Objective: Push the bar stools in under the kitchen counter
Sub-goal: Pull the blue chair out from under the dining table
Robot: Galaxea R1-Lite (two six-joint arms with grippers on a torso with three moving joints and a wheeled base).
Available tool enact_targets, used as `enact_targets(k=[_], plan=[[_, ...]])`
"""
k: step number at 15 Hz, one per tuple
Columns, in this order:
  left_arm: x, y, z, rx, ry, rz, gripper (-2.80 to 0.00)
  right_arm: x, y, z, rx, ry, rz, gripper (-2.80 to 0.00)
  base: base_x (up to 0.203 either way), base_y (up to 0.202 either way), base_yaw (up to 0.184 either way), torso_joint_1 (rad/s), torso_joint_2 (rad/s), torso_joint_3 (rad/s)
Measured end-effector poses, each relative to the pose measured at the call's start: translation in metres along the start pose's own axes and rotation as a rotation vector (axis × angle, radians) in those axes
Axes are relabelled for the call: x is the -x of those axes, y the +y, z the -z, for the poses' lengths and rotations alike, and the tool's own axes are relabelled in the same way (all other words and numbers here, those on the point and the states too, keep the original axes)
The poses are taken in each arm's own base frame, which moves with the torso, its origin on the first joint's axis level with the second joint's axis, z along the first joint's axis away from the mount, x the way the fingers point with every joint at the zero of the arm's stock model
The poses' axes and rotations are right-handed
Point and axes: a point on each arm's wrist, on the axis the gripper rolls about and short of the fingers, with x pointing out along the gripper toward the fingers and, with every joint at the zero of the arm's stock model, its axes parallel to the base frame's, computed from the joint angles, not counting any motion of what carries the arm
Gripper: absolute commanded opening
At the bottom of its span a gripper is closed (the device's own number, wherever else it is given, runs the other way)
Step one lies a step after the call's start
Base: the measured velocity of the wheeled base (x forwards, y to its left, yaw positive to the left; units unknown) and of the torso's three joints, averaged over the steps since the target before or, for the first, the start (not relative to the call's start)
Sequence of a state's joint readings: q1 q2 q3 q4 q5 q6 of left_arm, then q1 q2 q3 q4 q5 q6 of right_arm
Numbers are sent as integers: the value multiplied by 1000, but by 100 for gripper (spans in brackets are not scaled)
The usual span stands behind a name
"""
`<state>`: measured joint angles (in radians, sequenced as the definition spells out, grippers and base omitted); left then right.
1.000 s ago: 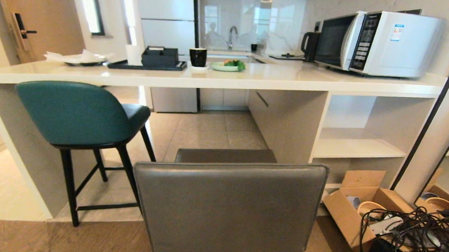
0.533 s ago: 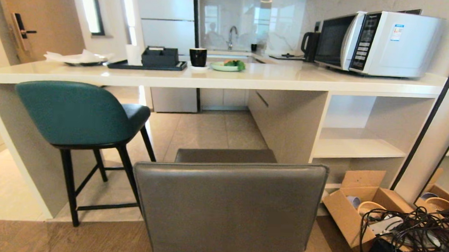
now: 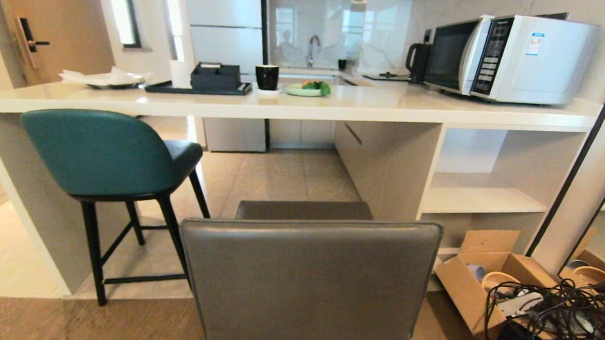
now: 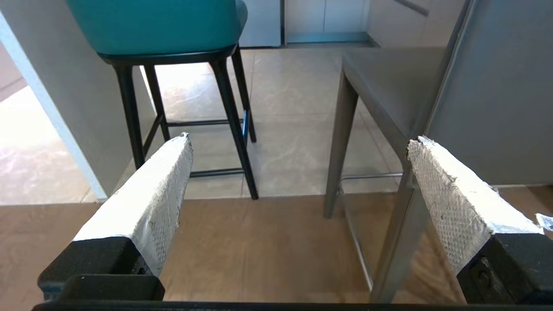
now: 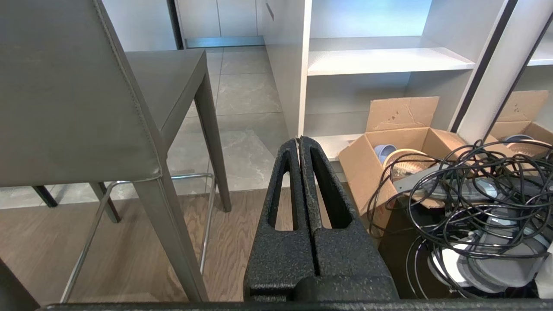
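- Left gripper: seen only in the left wrist view. Its two white-padded fingers stand wide apart with nothing between them. It hangs low over the wooden floor, facing the stool legs.
- Right gripper: seen only in the right wrist view. Its black fingers are pressed together and hold nothing. It hangs beside the grey stool, clear of it.
- Grey stool: nearest item, boxy square back turned to the camera. It stands on the wooden floor, short of the desk, with its seat reaching toward the open bay. Not under the slab.
- Cardboard box: open, on the floor right of the grey stool, with bowls inside. A tangle of black cables lies just beside it.
- Teal stool: further back and to the left, on thin black legs. It stands on the tiled floor, close beside the white side panel. Its seat front is under the slab edge; the rounded back is outside.
- Kitchen desk: long off-white slab across the view, with white shelf cubbies under its right part.
- On the slab: a microwave at right, a black cup, a green plate and a dark tray.
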<state>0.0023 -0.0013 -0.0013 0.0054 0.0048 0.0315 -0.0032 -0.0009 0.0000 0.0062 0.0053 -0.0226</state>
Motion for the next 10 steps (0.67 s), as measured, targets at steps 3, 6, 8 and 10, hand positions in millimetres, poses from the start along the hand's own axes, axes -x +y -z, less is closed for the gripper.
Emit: enact_targets(k=[3,6,8,10], plan=[[0,0,0,35,-3,1,0,0,0,0,-3,0,0,-280,0,0,0,0,0,0],[0,0,0,35,-3,3,0,0,0,0,-3,0,0,-280,0,0,0,0,0,0],[0,0,0,35,-3,3,0,0,0,0,-3,0,0,-280,0,0,0,0,0,0],[0,0,0,37,-2,1,-280,0,0,0,-3,0,0,-280,0,0,0,0,0,0]])
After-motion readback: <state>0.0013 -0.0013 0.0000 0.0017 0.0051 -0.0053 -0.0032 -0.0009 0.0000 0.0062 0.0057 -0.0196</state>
